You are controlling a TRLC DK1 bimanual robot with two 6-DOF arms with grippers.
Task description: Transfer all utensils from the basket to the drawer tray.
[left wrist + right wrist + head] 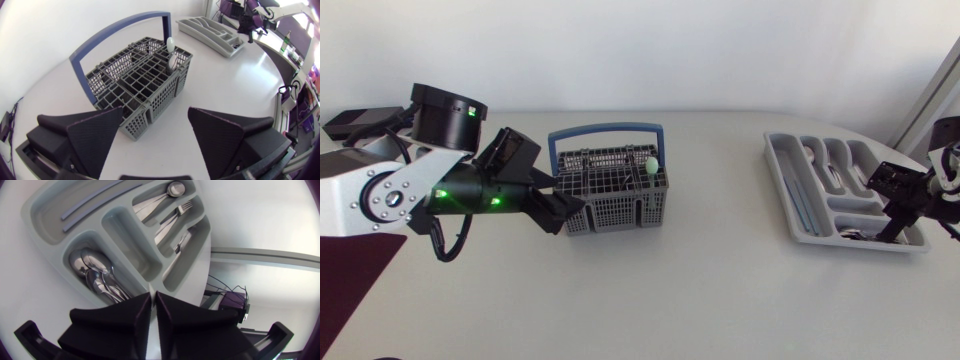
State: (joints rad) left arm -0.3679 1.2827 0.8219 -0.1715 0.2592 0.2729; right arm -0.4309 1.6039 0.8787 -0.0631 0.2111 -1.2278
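Observation:
The grey mesh basket [610, 195] with a blue handle [605, 129] stands left of the table's middle. One pale-handled utensil [650, 165] sticks up at its right end, also visible ahead of the left wrist as the utensil [171, 47]. My left gripper [572, 212] is open at the basket's near left corner, which lies between its spread fingers [95, 135]. The grey drawer tray [790, 200] is at the right. My right gripper [153, 302] hovers low over its spoon compartment, fingers almost together; several spoons [95, 272] lie there, their handles running under the fingertips.
Other tray compartments hold forks [172, 217], a spoon [175, 187] and two long thin sticks [85, 207]. Open tabletop lies between basket and tray. A dark red mat [355, 275] covers the front left corner.

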